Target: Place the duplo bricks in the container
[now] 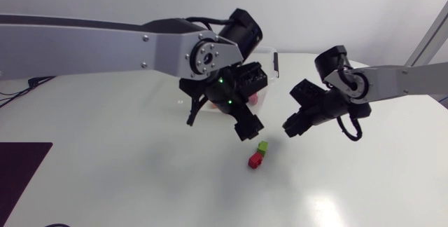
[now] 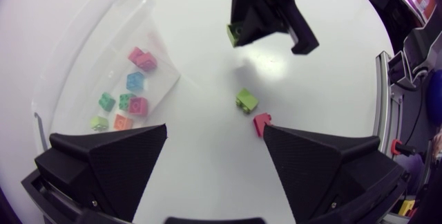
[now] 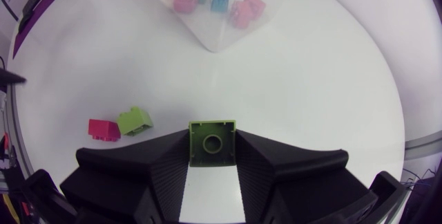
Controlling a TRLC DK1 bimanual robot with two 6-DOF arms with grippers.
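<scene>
while your right gripper (image 3: pixel 212 137) is pinching the held green brick (image 3: pixel 212 148) from both sides at its fingertips, you're looking at the carry-and-drop step, i reckon. the container (image 2: pixel 83 65) is sitting well apart from that brick, across the table (image 1: pixel 140 171). to be doing this well, you're wanting to be lifting clear of the container wall and centring the brick over the open floor, not the rim. only then should you be spreading the fingers. you're also needing to be watching the left gripper (image 2: pixel 214 133). it's hanging near the container w/ jaws spread wide & nothing between them, so a straight path is prob risking a clip on that arm. the loose green brick (image 2: pixel 246 100) & red brick (image 2: pixel 261 123) are lying just beside each other on the table, near both grippers, not yet in. the left wrist view is giving you what the head view isn't: the container's inside, w/ the sorted bricks (image 2: pixel 143 59) (pink, blue, green, orange) lying on its floor. the head view is hiding most of that behind the left arm. the right wrist view is the only one showing the grip square-on, while only the head view is laying out both arms together.
</scene>
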